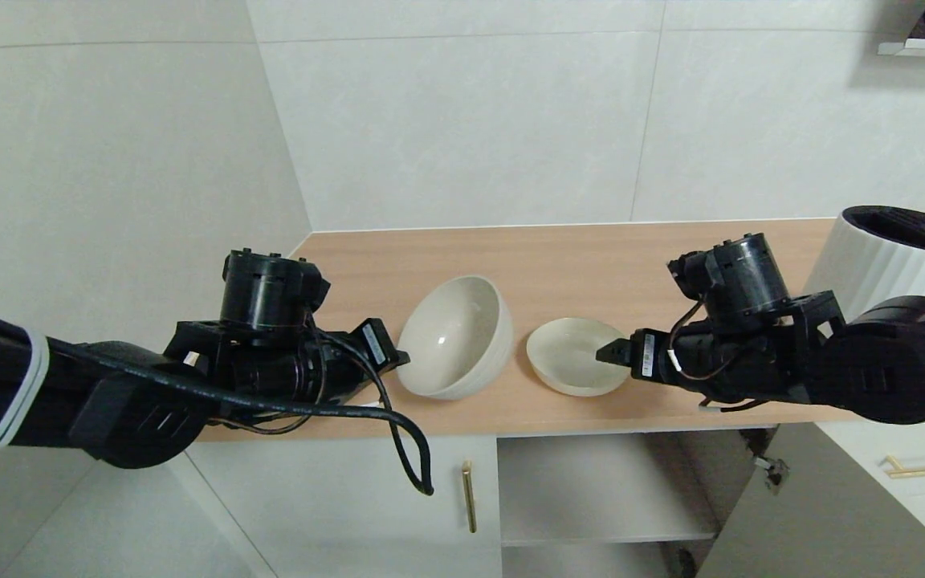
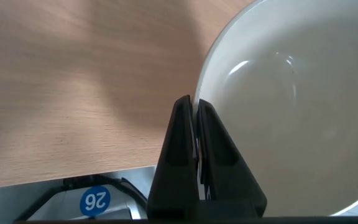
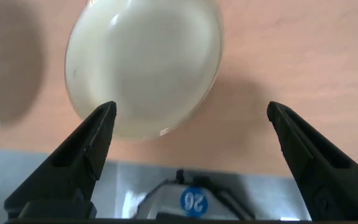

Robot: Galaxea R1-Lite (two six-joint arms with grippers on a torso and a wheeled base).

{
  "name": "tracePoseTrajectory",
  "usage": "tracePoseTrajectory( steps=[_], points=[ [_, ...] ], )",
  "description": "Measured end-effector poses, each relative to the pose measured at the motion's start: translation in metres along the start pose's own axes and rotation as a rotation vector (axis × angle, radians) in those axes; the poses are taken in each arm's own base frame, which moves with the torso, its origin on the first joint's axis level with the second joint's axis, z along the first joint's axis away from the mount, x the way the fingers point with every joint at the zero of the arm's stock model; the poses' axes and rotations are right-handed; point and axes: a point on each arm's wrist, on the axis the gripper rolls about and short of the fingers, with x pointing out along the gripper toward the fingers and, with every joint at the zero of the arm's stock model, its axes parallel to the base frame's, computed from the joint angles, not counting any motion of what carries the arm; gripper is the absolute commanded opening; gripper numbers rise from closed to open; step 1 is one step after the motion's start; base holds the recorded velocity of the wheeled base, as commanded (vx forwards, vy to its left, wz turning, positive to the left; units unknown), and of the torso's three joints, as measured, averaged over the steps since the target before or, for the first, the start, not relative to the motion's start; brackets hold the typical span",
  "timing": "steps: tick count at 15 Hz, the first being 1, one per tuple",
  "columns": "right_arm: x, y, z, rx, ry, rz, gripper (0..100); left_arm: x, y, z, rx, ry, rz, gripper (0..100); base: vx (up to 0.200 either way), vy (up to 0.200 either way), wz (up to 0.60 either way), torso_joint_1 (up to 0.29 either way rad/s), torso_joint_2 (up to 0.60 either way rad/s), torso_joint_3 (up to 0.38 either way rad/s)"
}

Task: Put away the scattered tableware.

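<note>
A large cream bowl (image 1: 456, 337) is tipped on its side on the wooden counter (image 1: 591, 257), its opening facing my left arm. My left gripper (image 1: 400, 359) is shut on its rim, and the left wrist view shows both fingers (image 2: 185, 134) pinched on the rim of the large bowl (image 2: 291, 106). To its right a smaller pale bowl (image 1: 575, 357) sits on the counter. My right gripper (image 1: 612, 352) is at that bowl's right rim. In the right wrist view the right gripper (image 3: 191, 115) is open, with the small bowl (image 3: 145, 62) just beyond its fingertips.
A white ribbed container (image 1: 888, 249) with a dark inside stands on the counter at the far right, behind my right arm. Below the counter a cabinet stands open, showing a shelf (image 1: 599, 534) and its swung-out door (image 1: 800, 514). A gold handle (image 1: 469, 496) marks the closed door.
</note>
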Motion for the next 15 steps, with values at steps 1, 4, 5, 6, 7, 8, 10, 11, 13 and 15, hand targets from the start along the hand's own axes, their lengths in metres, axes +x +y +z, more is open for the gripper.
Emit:
tracePoseTrajectory(
  steps=[1, 4, 5, 6, 7, 8, 10, 11, 13, 15],
  points=[
    [0.001, 0.001, 0.002, 0.0, -0.022, -0.02, 100, 0.0, 0.0, 0.0, 0.0, -0.001, -0.002, 0, 0.0, 0.0, 0.0, 0.0, 0.0, 0.0],
    [0.01, 0.005, 0.004, -0.004, -0.088, -0.132, 100, -0.001, -0.001, 0.0, 0.001, -0.002, -0.003, 0, 0.0, 0.0, 0.0, 0.0, 0.0, 0.0],
    [0.016, 0.005, 0.004, -0.007, -0.099, -0.165, 100, -0.001, -0.001, 0.0, 0.001, -0.003, -0.003, 0, 0.0, 0.0, 0.0, 0.0, 0.0, 0.0],
    [0.022, 0.006, 0.002, -0.012, -0.105, -0.194, 100, -0.001, -0.001, 0.001, 0.001, -0.004, -0.003, 0, 0.0, 0.0, 0.0, 0.0, 0.0, 0.0],
    [0.027, 0.006, 0.001, -0.016, -0.101, -0.207, 100, -0.001, -0.001, 0.0, 0.001, -0.003, -0.004, 0, 0.0, 0.0, 0.0, 0.0, 0.0, 0.0],
    [0.031, 0.006, -0.001, -0.021, -0.094, -0.213, 100, -0.001, -0.001, 0.0, 0.001, -0.004, -0.003, 0, 0.0, 0.0, 0.0, 0.0, 0.0, 0.0],
    [0.037, 0.006, -0.005, -0.026, -0.081, -0.221, 100, -0.002, -0.001, 0.001, 0.001, -0.005, -0.004, 0, 0.0, 0.0, 0.0, 0.0, 0.0, 0.0],
    [0.039, 0.006, -0.006, -0.028, -0.077, -0.223, 100, -0.002, -0.001, 0.001, 0.001, -0.005, -0.004, 0, 0.0, 0.0, 0.0, 0.0, 0.0, 0.0],
    [0.042, 0.005, -0.008, -0.032, -0.068, -0.228, 100, -0.002, -0.001, 0.001, 0.001, -0.005, -0.004, 0, 0.0, 0.0, 0.0, 0.0, 0.0, 0.0],
    [0.044, 0.005, -0.009, -0.035, -0.062, -0.231, 100, -0.002, -0.001, 0.001, 0.001, -0.005, -0.004, 0, 0.0, 0.0, 0.0, 0.0, 0.0, 0.0]
  ],
)
